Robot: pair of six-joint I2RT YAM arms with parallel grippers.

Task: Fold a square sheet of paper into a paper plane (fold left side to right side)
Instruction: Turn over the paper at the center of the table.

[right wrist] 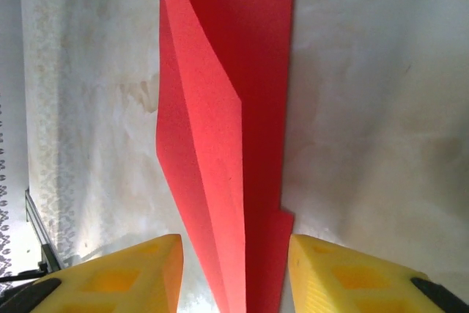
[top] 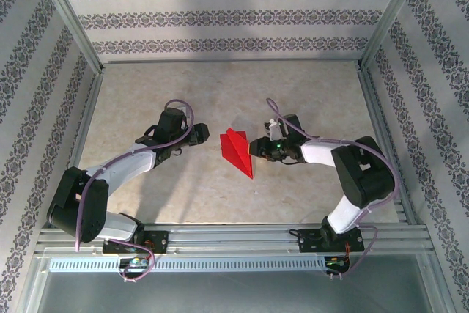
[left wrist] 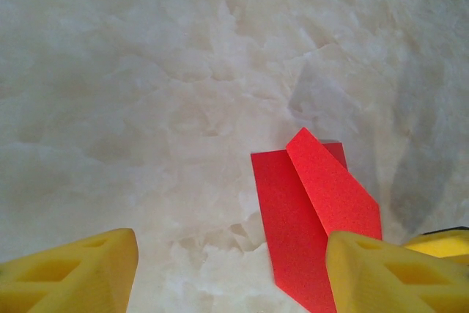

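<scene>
This was a robot test cell. Patterned wall panels [top: 220,16] in an aluminium frame [top: 72,18] boxed in the marbled surface [top: 146,100], and a metal rail [top: 234,237] ran along its near edge.

Top camera looking down from high behind arms. Wrist cameras hovering close, looking past left pincer [left wrist: 231,273], right pincer [right wrist: 234,269] onto surface [left wrist: 146,71]; all sharing paper plane [top: 238,150] between pincers.
</scene>
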